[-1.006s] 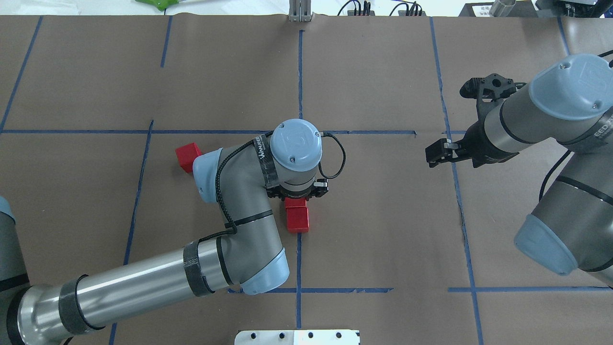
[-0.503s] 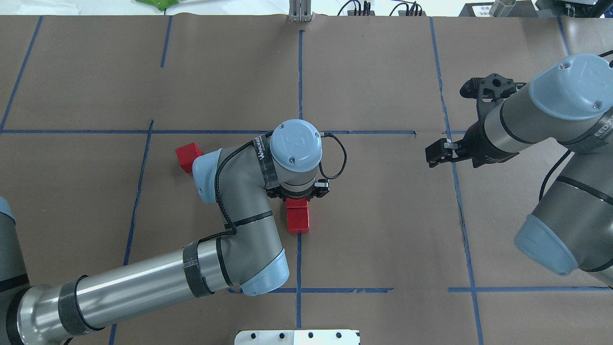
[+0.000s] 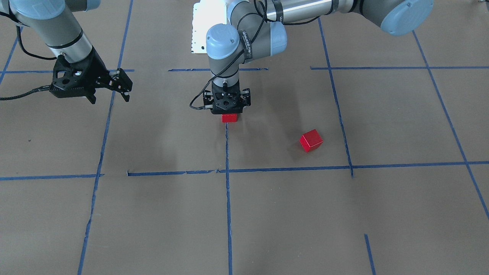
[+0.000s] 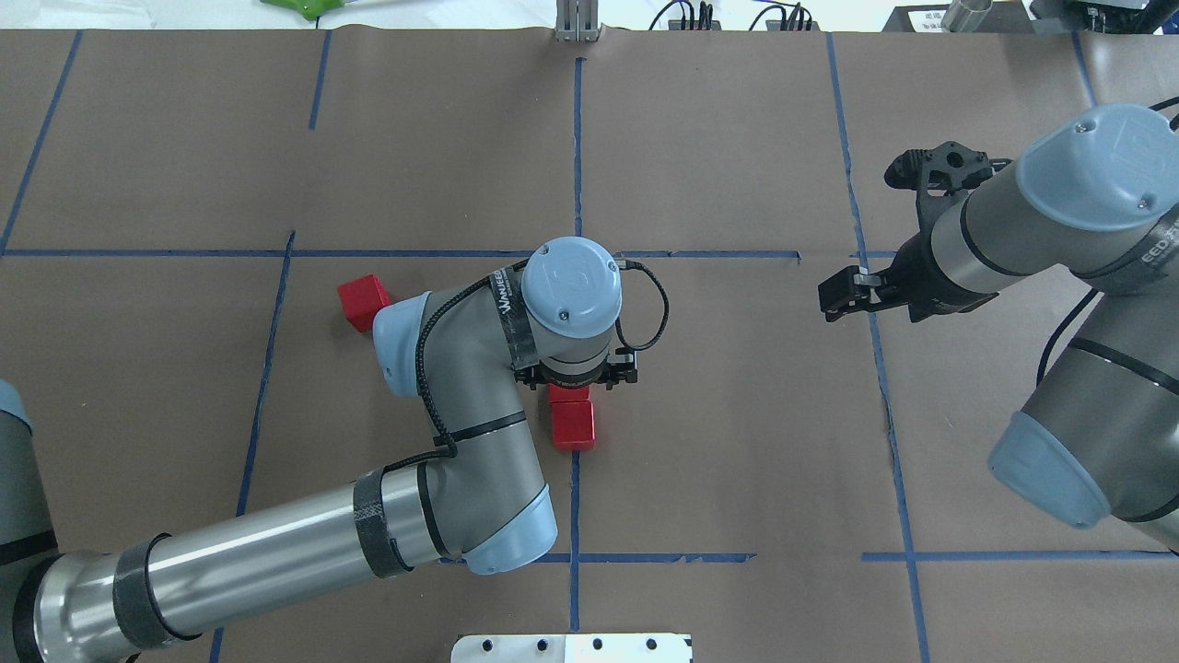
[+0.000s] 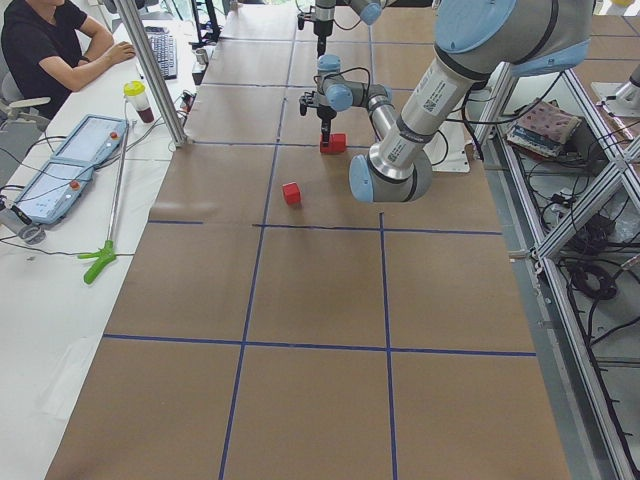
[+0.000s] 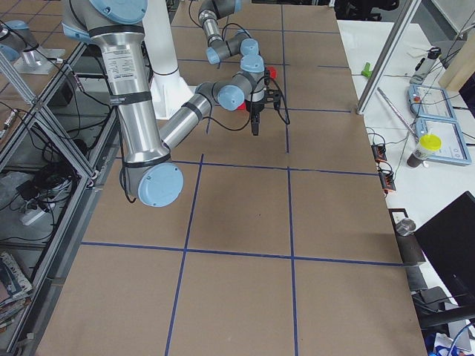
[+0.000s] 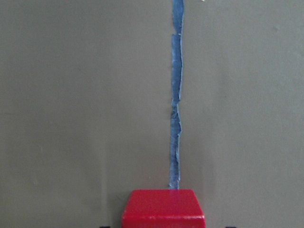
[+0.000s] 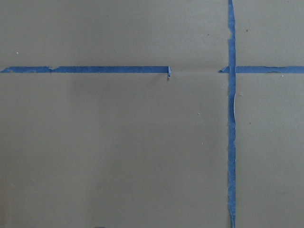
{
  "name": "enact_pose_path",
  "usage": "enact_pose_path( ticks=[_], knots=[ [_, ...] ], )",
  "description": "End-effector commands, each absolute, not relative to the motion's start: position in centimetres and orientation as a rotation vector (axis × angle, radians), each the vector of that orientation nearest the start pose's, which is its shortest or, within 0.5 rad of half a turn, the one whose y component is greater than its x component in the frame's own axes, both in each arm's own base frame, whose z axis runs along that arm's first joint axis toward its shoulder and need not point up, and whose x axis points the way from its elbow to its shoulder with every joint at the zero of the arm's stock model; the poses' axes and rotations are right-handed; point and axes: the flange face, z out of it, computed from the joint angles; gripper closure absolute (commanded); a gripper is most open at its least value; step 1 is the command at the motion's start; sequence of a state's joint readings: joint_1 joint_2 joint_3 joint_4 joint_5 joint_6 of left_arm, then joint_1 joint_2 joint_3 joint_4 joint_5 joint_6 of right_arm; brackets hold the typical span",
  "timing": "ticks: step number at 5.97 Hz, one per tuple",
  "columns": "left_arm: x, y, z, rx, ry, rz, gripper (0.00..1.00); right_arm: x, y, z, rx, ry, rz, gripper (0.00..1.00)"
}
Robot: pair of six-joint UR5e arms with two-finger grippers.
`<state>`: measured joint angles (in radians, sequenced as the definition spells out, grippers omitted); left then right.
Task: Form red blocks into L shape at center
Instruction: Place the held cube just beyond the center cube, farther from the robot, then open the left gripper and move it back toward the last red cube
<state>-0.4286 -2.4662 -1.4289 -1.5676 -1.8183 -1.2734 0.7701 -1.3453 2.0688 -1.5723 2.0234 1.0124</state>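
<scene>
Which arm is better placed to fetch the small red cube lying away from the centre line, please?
Left. The loose small red cube lies on the left arm's side of the centre blue tape line, close beside that arm; the right gripper hangs far across the line.

The left arm is covering the left gripper from above, so its fingers are lying out of sight and their grip cannot be judged. The wrist is also hiding part of the farther red block, and the elbow cap is clipping a corner of the lone red block. The left wrist view's bottom edge is cutting off a red block.
</scene>
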Motion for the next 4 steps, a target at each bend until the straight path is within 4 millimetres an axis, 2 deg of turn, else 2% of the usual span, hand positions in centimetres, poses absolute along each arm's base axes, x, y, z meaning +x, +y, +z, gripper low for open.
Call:
enact_pose_path(
  ticks=[1,2,3,4],
  knots=[
    [61.8,-40.9,13.3,0.074,0.842,-0.034,0.00,-31.3,-42.8,31.8,0.097,-0.827,0.035,0.00],
    [57.5,-42.2,13.7,0.105,0.874,-0.069,0.00,-31.2,-42.8,31.8,0.097,-0.825,0.036,0.00],
    [52.9,-44.0,15.1,0.132,0.886,-0.127,0.00,-31.3,-42.8,32.0,0.095,-0.822,0.037,0.00],
    [50.2,-46.5,17.6,0.135,0.857,-0.191,0.00,-31.2,-42.8,32.0,0.093,-0.823,0.041,0.00]
  ],
)
